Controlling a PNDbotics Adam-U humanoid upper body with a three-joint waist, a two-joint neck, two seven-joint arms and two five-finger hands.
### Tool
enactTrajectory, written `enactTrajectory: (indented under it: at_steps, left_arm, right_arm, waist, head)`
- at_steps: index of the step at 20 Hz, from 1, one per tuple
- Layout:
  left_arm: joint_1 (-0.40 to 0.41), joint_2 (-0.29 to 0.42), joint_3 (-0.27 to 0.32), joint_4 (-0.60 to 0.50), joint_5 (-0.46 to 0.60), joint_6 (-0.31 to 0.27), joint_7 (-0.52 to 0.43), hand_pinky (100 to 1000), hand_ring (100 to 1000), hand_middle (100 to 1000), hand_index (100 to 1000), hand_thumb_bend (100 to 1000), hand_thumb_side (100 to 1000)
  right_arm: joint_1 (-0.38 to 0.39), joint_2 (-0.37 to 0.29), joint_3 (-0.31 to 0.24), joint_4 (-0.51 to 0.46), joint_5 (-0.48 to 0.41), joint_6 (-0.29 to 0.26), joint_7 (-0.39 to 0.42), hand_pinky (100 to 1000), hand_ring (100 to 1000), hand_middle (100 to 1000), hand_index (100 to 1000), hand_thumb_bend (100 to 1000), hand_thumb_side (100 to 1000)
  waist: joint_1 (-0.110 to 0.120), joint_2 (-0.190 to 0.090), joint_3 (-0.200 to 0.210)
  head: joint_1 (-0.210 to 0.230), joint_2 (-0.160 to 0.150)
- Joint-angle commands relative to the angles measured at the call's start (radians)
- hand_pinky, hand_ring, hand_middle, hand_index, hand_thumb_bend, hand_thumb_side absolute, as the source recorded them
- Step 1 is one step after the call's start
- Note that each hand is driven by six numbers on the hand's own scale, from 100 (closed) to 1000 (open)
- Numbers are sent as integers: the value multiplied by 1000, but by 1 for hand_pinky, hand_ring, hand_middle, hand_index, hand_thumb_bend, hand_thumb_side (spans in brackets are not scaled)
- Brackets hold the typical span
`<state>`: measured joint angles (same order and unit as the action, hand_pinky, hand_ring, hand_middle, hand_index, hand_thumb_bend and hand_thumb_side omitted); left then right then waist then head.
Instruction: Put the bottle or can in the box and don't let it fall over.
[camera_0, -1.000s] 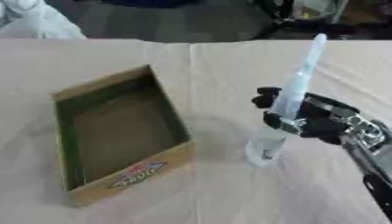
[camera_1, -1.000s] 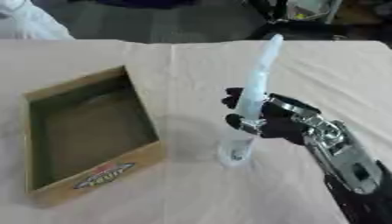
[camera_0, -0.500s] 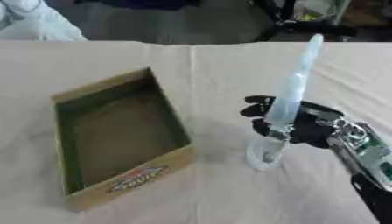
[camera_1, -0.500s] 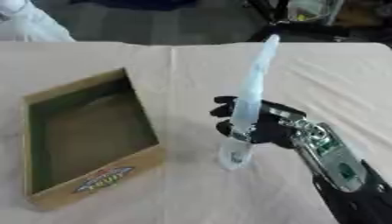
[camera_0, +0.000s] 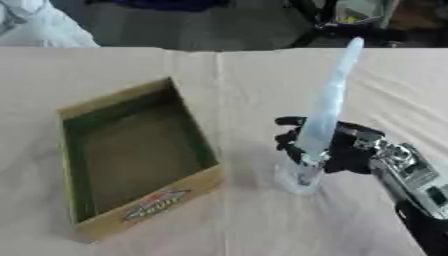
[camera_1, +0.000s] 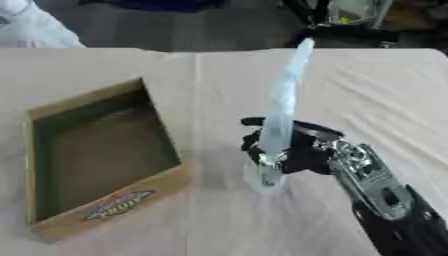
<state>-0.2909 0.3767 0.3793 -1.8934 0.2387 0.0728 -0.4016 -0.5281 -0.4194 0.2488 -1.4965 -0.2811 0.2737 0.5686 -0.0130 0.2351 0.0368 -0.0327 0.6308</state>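
Observation:
A tall, pale blue translucent bottle (camera_0: 324, 115) stands on the beige tablecloth, leaning slightly to the right, with its wider clear base (camera_0: 297, 181) on the cloth and its narrow tip up. My right hand (camera_0: 350, 152) comes in from the lower right, black fingers and thumb curled round the bottle's lower part. An open cardboard box (camera_0: 153, 207) with a green inside and a printed label on its front wall lies to the left, a short gap from the bottle. Nothing lies in the box. No left hand shows.
The cloth (camera_0: 245, 75) has a crease running from the far edge toward the box. A white sleeve (camera_0: 35, 25) shows at the far left corner, and dark equipment (camera_0: 350, 20) stands beyond the table's far edge.
My right hand has slid lower on the bottle and a little to the left. The bottle's base stays on the cloth; the box has not moved.

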Motion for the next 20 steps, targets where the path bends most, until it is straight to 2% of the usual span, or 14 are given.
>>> enactTrajectory:
  at_steps: [1, 3, 4, 5, 6, 8, 11, 20]
  left_arm:
    - [-14, 13, 2, -18, 4, 4, 2, 1000, 1000, 936, 706, 400, 432]
    - [-14, 12, 2, -18, 4, 6, 2, 1000, 1000, 935, 698, 396, 433]
    - [-15, 12, 2, -18, 4, 6, 3, 1000, 1000, 935, 695, 394, 434]
    - [-15, 11, 2, -18, 4, 7, 3, 1000, 1000, 935, 695, 394, 434]
    - [-15, 11, 2, -18, 4, 7, 3, 1000, 1000, 935, 691, 392, 435]
    - [-15, 11, 2, -18, 4, 8, 4, 1000, 1000, 935, 687, 390, 435]
    - [-15, 11, 1, -18, 5, 8, 4, 1000, 1000, 934, 680, 388, 435]
    - [-12, 14, 3, -17, 2, 9, 4, 1000, 1000, 933, 668, 380, 435]
  right_arm:
    - [-7, -1, 3, 40, -8, 12, -68, 1000, 1000, 492, 945, 100, 439]
    - [-7, 3, 5, 71, -20, 10, -122, 1000, 1000, 342, 768, 100, 418]
    - [-7, 7, 7, 88, -35, 7, -146, 1000, 948, 241, 660, 100, 417]
    - [-8, 10, 9, 103, -54, 5, -167, 1000, 948, 241, 660, 100, 417]
    - [-10, 13, 10, 114, -76, 2, -185, 1000, 904, 140, 559, 100, 416]
    - [-12, 15, 14, 124, -120, -5, -211, 997, 871, 105, 541, 100, 417]
    - [-15, 11, 21, 116, -163, -11, -226, 946, 845, 100, 537, 100, 417]
    - [-12, 9, 9, 87, -214, 2, -209, 904, 795, 100, 541, 100, 419]
  waist:
    - [4, -10, 1]
    - [5, -9, 2]
    - [5, -8, 3]
    - [6, -8, 3]
    - [6, -8, 3]
    - [6, -8, 3]
    - [6, -9, 3]
    - [5, -12, 0]
  head:
    - [-6, -7]
    - [-7, -6]
    - [-7, -6]
    - [-8, -6]
    - [-9, -7]
    - [-9, -7]
    - [-10, -7]
    - [-7, -5]
